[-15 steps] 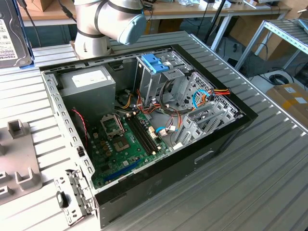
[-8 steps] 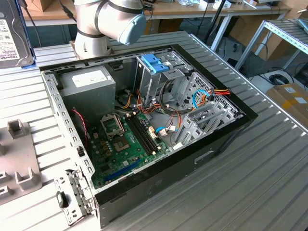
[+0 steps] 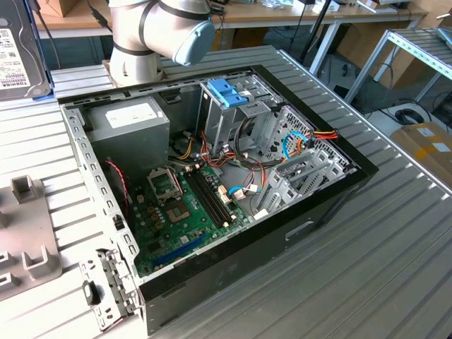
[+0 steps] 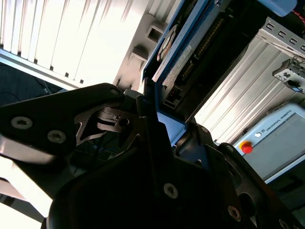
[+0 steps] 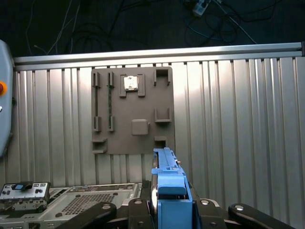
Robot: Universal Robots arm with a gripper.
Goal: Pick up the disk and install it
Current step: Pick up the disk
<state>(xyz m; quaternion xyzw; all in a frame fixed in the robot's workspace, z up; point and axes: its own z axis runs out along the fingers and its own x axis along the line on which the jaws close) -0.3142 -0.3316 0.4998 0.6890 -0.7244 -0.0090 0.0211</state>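
The disk [image 3: 21, 53], grey metal with a white label, stands on edge at the exterior view's far left, high above the table. In both wrist views its blue carrier frame [image 5: 169, 183] [image 4: 177, 55] sits edge-on between black fingers [image 4: 119, 119]. My gripper [image 5: 169, 212] is shut on the disk, holding it in the air over the grey fixture plate [image 5: 132, 112]. The open computer case [image 3: 339, 187] lies to the exterior view's right of the disk, with the robot arm [image 3: 162, 32] behind it.
Inside the case are a power-supply box [image 3: 131, 123], a green motherboard [image 3: 183, 215], loose cables and a tall metal cage with a blue handle [image 3: 227, 92]. A grey fixture plate [image 3: 28, 244] lies left of the case. A control pendant with a red button [image 4: 246, 147] rests on the ribbed table.
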